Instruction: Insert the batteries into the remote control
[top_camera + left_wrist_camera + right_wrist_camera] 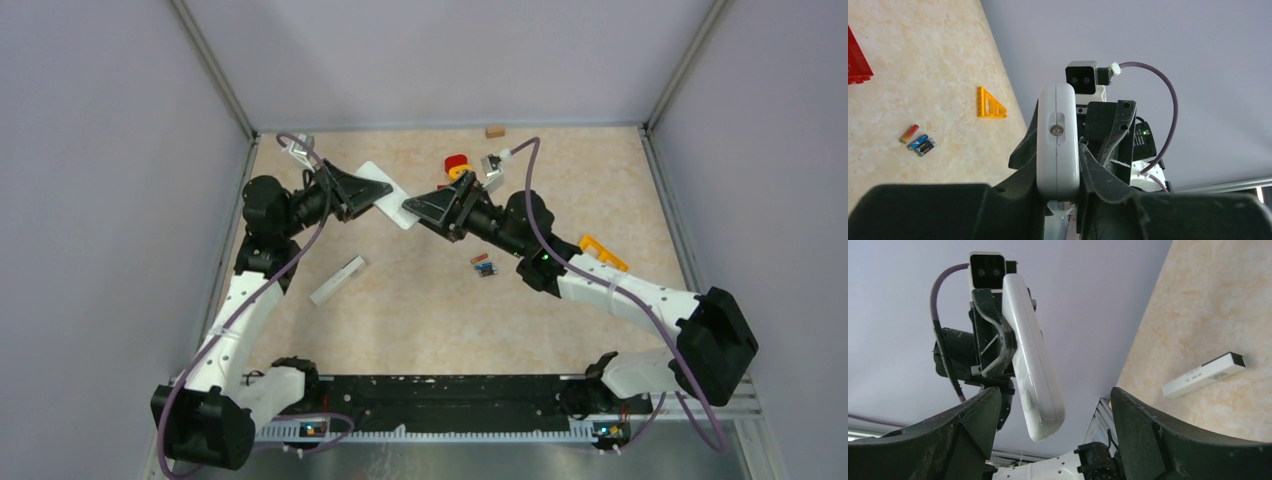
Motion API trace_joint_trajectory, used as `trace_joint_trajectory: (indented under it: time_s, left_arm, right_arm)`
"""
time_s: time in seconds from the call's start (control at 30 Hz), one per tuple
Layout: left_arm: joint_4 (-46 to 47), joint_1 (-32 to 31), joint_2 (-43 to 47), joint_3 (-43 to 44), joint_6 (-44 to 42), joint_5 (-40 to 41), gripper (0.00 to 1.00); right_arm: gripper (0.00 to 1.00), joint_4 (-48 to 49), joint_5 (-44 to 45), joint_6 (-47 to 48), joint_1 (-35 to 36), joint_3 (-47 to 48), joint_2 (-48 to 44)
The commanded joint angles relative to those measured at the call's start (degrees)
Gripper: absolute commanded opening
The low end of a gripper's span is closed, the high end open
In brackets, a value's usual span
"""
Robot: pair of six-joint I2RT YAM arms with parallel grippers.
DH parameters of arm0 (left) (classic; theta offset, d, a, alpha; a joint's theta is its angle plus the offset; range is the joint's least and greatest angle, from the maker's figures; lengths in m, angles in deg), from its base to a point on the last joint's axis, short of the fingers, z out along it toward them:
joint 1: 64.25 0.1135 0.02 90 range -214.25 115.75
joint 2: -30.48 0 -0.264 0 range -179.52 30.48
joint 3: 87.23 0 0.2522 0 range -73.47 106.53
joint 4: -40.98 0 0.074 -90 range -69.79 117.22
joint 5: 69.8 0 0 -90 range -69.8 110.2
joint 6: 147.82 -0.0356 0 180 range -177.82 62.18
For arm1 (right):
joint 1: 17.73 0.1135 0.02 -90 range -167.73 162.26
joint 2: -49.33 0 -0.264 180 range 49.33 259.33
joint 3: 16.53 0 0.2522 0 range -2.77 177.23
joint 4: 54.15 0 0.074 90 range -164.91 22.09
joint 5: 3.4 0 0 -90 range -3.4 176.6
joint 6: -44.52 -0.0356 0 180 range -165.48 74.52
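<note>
My left gripper is shut on a white remote control, held in the air above the back of the table. In the left wrist view the remote stands edge-on, pinched between both jaws. My right gripper faces it from the right and is open. In the right wrist view the remote's rounded end hangs between the wide-apart fingers, touching neither. The batteries lie in a small cluster on the table right of centre: one reddish-brown, one blue, two dark.
A slim white bar lies on the table under the left arm, also in the right wrist view. An orange triangular piece lies right of the batteries. A red and yellow toy and a tan block sit at the back.
</note>
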Motion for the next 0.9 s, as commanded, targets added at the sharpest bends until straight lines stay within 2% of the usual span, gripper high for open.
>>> trace_joint_trajectory:
  time_s: [0.0,0.1,0.2,0.3,0.37,0.47,0.6,0.7,0.8,0.87]
  left_arm:
    - [2.70,-0.05,1.88,0.34,2.86,1.16,0.00]
    - [2.59,-0.05,2.09,0.99,3.34,0.59,0.00]
    - [2.64,-0.05,2.18,1.49,3.79,0.61,0.00]
    - [2.51,-0.05,2.48,2.20,4.02,1.04,0.00]
    - [2.30,-0.03,2.60,2.63,4.72,1.45,0.00]
    - [5.51,-0.01,2.37,2.82,9.85,-0.69,0.00]
    - [3.01,0.03,0.80,5.10,11.50,-2.90,0.00]
    - [7.12,0.12,-0.34,4.08,15.21,-3.26,0.00]
    - [8.03,0.12,-0.68,3.41,15.45,-1.60,0.00]
    - [7.97,0.12,-0.59,3.08,14.25,-0.66,0.00]
  right_arm:
    - [0.78,5.15,-2.39,0.20,0.60,4.05,1.50]
    - [0.62,6.19,-4.01,-0.35,0.59,5.10,3.06]
    - [0.39,5.76,-5.28,0.06,0.59,5.90,4.11]
    - [0.24,5.26,-5.52,1.26,0.64,5.12,3.77]
    - [0.18,5.76,-6.01,2.61,0.59,3.82,3.17]
    - [0.17,11.13,-9.10,6.77,0.55,0.93,1.70]
    - [0.14,10.82,-12.98,10.29,0.03,0.59,0.45]
    - [0.14,12.73,-16.59,11.30,-0.81,0.64,0.41]
    - [0.15,9.81,-15.43,12.29,-1.08,1.48,0.25]
    - [0.21,5.17,-12.90,12.50,-1.11,3.04,0.62]
